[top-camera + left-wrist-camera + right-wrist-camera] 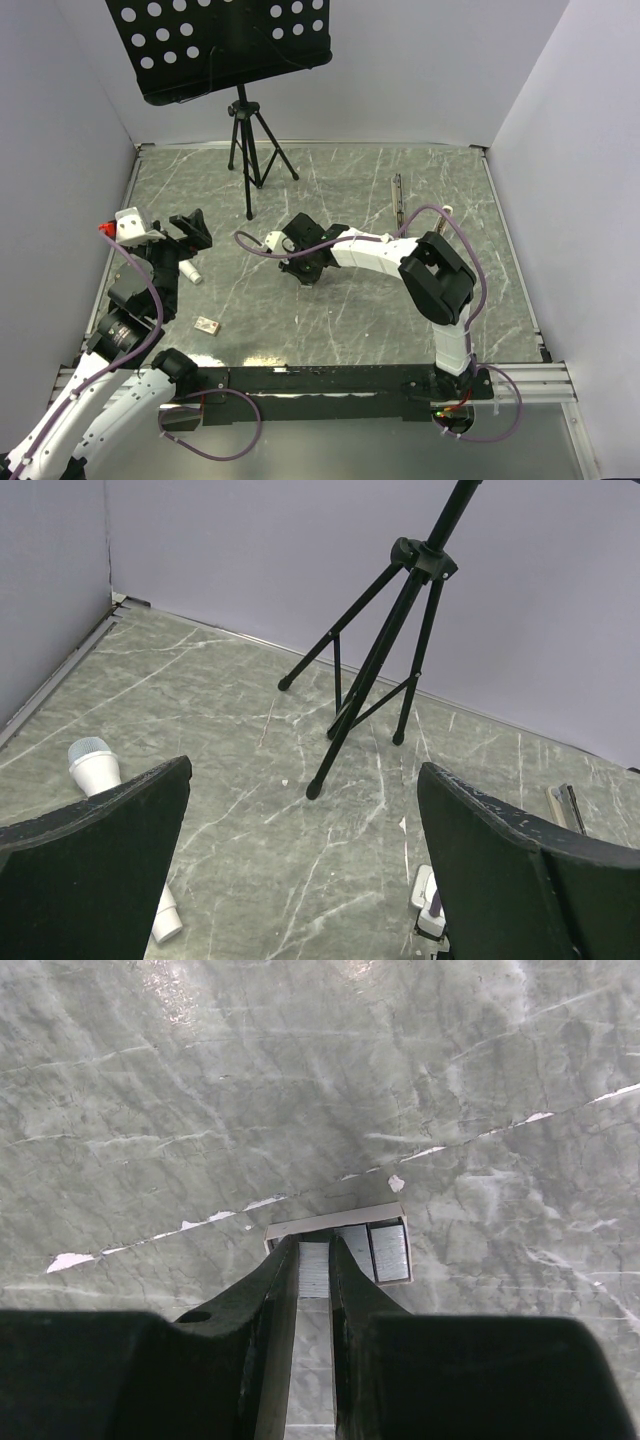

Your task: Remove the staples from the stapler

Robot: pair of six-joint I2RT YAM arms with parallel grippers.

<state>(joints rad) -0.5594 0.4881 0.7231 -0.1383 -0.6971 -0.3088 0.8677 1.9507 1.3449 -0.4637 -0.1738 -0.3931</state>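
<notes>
Right gripper (311,1246) pinched nearly shut on what looks like a strip of staples (313,1266), tips just inside a small pale tray (335,1221); left gripper (305,770) wide open, holding nothing.

Looks like the set-down step: lower straight so the strip lands flat in the free slot, then open only slightly, or the pads may knock the tray wall or the neighbour strip (389,1252) just right of the fingertips. Cannot tell if the strip touches the tray floor. Stapler (397,198) lies well apart, off to the right gripper's right near the back wall. By the left gripper: white cylinder (95,768) under its left finger, black tripod stand (375,670) ahead, tan block (207,325) back toward its base. Nothing blocks the drop.
</notes>
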